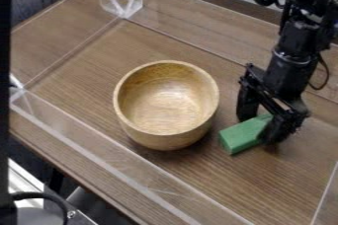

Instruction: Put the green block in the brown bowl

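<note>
The brown bowl (166, 104) is a round tan wooden bowl standing left of centre on the table, with nothing inside it. Just right of it lies the green block (246, 135), a small flat green bar flat on the wood. My black gripper (266, 118) points down over the block's far end and is open. One finger stands on the bowl side and the other on the right side of the block. The block's upper end is partly hidden behind the fingers.
A wooden table top (93, 56) is fenced by low clear plastic walls (126, 4). The near wall (79, 135) runs along the front left edge.
</note>
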You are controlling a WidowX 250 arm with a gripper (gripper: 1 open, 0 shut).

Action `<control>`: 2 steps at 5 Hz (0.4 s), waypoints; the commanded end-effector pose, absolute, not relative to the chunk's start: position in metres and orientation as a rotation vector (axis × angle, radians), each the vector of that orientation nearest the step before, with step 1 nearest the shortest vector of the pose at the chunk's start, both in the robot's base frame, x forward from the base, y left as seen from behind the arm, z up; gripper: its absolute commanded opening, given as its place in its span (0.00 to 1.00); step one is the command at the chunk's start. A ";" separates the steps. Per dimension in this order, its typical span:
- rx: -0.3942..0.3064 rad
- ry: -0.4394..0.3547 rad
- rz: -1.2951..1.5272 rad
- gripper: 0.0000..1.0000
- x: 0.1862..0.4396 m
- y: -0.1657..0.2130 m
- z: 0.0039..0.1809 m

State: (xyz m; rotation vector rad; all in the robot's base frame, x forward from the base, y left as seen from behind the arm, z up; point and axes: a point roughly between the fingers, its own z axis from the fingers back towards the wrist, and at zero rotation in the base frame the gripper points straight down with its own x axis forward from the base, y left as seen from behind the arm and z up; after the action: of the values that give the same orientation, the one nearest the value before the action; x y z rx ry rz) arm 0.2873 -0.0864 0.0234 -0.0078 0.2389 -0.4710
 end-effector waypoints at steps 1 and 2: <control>-0.028 0.130 -0.470 1.00 0.296 -0.082 0.041; -0.032 0.128 -0.454 1.00 0.300 -0.080 0.041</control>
State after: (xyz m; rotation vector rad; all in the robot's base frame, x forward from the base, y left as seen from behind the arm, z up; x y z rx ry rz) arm 0.2888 -0.0787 0.0239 -0.0261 0.1953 -0.4503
